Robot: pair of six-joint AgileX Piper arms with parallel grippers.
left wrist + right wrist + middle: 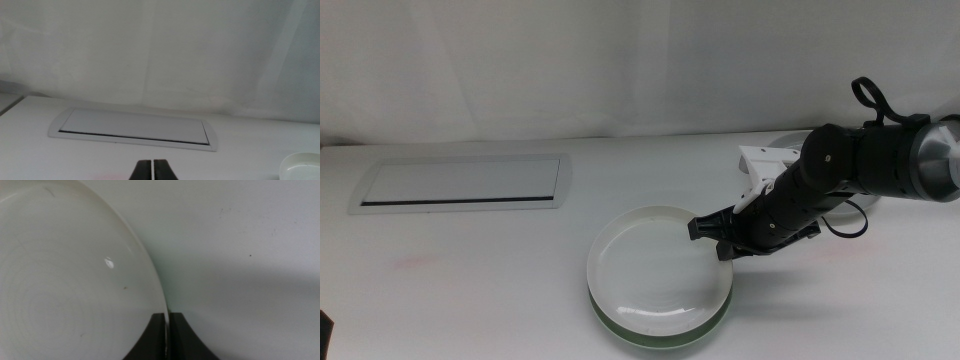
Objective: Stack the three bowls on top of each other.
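Note:
A white bowl (655, 265) sits on a mint green bowl (660, 338) at the front middle of the table; only the green rim shows beneath it. My right gripper (712, 236) reaches in from the right and is shut on the white bowl's right rim. In the right wrist view its jaws (167, 332) pinch the rim of the white bowl (65, 280). The grey bowl (798, 140) stands at the back right, mostly hidden behind the right arm; the white bowl's edge also shows in the left wrist view (302, 167). My left gripper (152, 170) is shut and empty, waiting at the front left.
A flat white rectangular panel (460, 183) lies in the table at the back left and also shows in the left wrist view (135, 127). A white wall stands behind the table.

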